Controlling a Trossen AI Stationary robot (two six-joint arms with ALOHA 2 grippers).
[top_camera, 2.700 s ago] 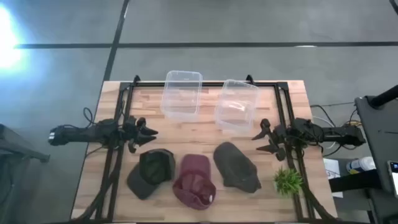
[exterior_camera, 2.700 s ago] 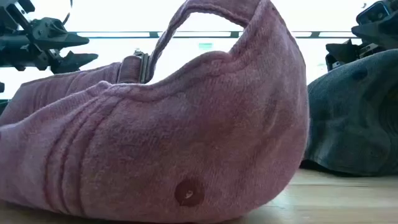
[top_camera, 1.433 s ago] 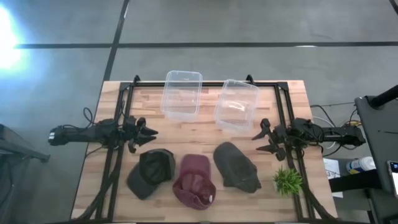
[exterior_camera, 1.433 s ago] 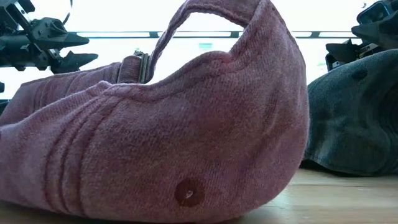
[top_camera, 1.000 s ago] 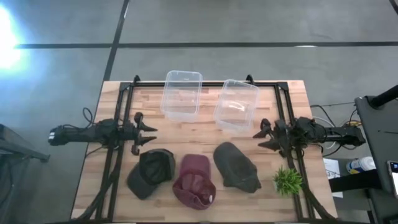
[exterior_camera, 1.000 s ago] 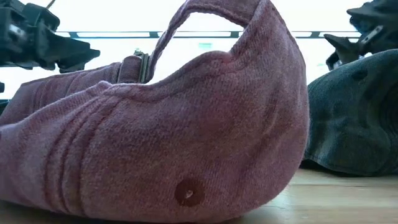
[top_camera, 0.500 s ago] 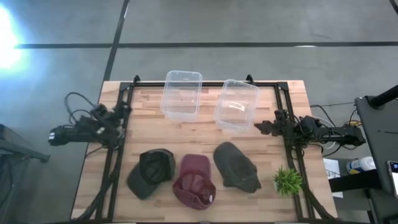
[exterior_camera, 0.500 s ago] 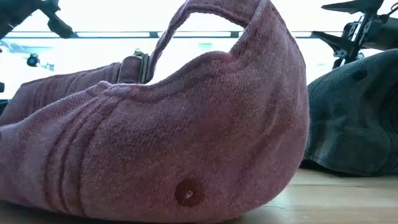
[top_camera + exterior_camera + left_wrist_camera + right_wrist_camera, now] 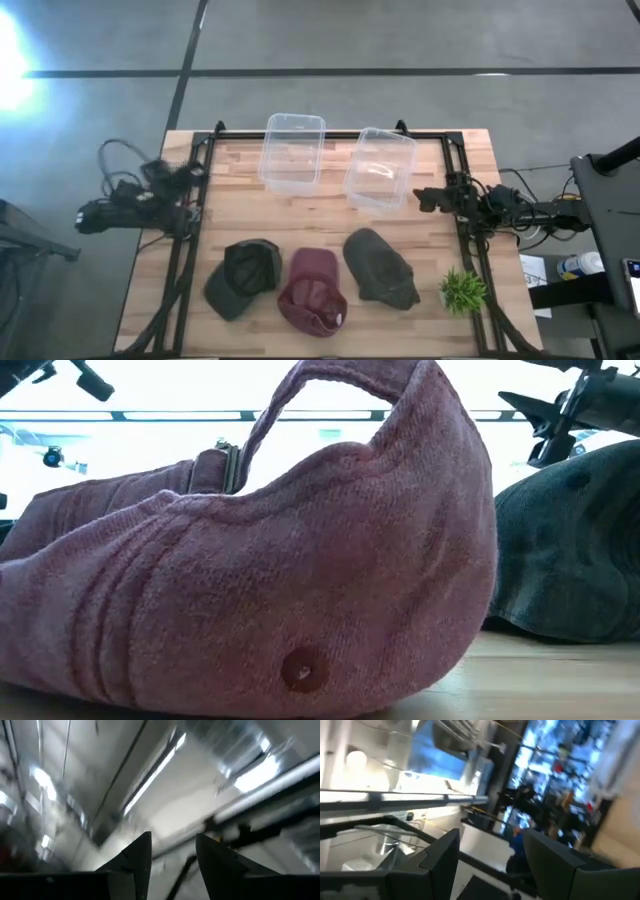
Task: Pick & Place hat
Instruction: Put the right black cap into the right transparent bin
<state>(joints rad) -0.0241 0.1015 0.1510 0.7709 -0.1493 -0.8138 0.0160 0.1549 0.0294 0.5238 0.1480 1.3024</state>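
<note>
Three hats lie in a row on the near half of the wooden table: a dark green one (image 9: 243, 277), a maroon one (image 9: 313, 291) and a grey one (image 9: 380, 267). In the low view the maroon hat (image 9: 260, 560) fills the picture and the grey hat (image 9: 570, 550) lies to its right. My left gripper (image 9: 188, 173) is raised at the table's left edge, open and empty, as the left wrist view (image 9: 172, 865) shows. My right gripper (image 9: 422, 198) is raised near the right edge, beyond the grey hat, open and empty; it also shows in the right wrist view (image 9: 492, 865).
Two clear plastic containers (image 9: 293, 150) (image 9: 380, 168) stand at the far middle of the table. A small green plant (image 9: 462, 290) stands at the near right corner. A black frame (image 9: 205, 150) runs along the table's sides. Bare wood lies between the hats and the containers.
Both arms have drawn back and risen. My left gripper has gone from beside the dark green hat toward the table's left and far edge and tipped upward. My right gripper has gone up and a little toward the far right. The hats have not moved.
</note>
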